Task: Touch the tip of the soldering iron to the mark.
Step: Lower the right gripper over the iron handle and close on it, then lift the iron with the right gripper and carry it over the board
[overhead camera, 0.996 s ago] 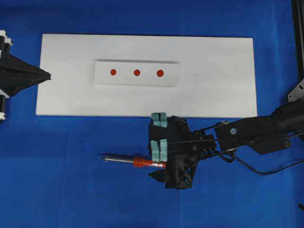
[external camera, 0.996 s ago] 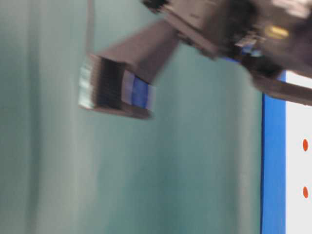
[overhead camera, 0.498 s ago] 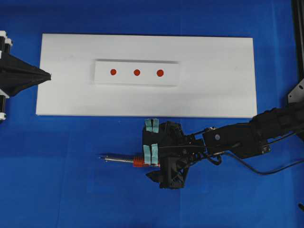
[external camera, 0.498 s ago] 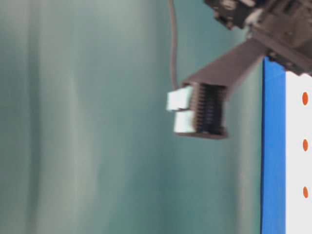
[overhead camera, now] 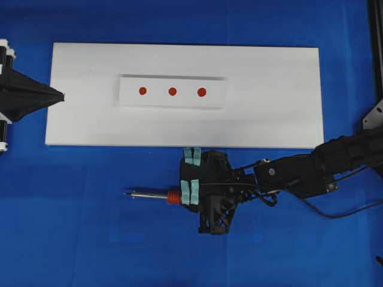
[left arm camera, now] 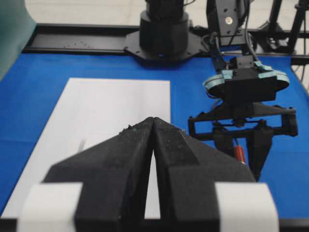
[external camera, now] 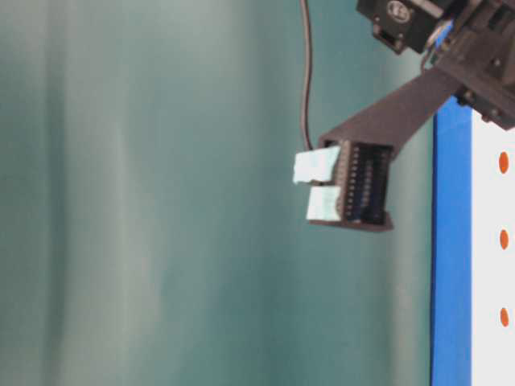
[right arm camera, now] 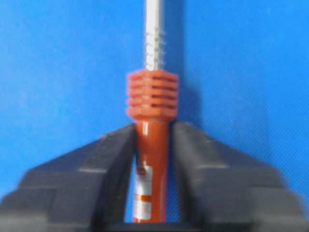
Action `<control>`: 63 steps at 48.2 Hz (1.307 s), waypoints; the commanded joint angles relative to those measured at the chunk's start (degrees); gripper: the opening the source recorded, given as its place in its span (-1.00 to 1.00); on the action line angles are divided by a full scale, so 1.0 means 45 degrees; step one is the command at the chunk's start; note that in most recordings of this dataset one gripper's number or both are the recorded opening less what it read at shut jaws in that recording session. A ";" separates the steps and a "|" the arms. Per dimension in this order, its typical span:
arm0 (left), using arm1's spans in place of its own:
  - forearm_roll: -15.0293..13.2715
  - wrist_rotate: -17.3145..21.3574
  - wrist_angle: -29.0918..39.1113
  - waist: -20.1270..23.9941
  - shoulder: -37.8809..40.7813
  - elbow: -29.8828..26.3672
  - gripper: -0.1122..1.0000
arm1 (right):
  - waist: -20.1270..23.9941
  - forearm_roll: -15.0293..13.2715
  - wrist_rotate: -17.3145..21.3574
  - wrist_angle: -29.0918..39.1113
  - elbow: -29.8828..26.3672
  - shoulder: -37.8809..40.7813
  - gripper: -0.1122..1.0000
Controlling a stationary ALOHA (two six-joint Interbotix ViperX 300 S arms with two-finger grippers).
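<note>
Since the earlier frame, the right gripper [right arm camera: 150, 145] has closed its two black fingers [right arm camera: 104, 159] onto the orange-red handle of the soldering iron [overhead camera: 157, 195], just behind the ribbed collar. It lies on the blue cloth [overhead camera: 90, 239] below the white board [overhead camera: 275, 113], silver shaft pointing left, away from the gripper. Left gripper [left arm camera: 153, 126]: clenched, empty, at the board's left end.

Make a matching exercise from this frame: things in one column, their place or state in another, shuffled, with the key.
1. soldering iron
2. left gripper
3. red marks
4. cord

A. shut, at the white board's left edge
B. on the raised white strip
C. lying on the blue cloth, clamped at its handle by the right gripper
D. black, hanging above the gripper

Pairs: 1-C, 2-A, 3-B, 4-D
</note>
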 commanded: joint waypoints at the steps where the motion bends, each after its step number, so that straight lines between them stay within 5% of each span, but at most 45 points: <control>1: 0.0020 0.0000 -0.0078 0.0020 0.0059 -0.0117 -0.79 | 0.0039 -0.0039 -0.0059 -0.0078 -0.0059 -0.0195 -0.67; 18: 0.0020 0.0000 -0.0078 0.0000 0.0059 -0.0117 -0.80 | 0.0039 -0.0059 -0.0078 0.0410 -0.0254 -0.0781 -0.68; 27: 0.0020 -0.0020 -0.0098 0.0000 0.0059 -0.0117 -0.79 | 0.0020 -0.0293 -0.0117 0.2441 -0.0664 -0.1953 -0.68; 46: 0.0039 -0.0020 -0.0137 0.0020 0.0059 -0.0117 -0.79 | 0.0137 -0.1797 -0.0078 0.7402 -0.2598 -0.3789 -0.68; 63: 0.0020 -0.0020 -0.0117 0.0020 0.0059 -0.0117 -0.80 | 0.0371 -0.2168 -0.0039 0.8223 -0.3105 -0.3887 -0.68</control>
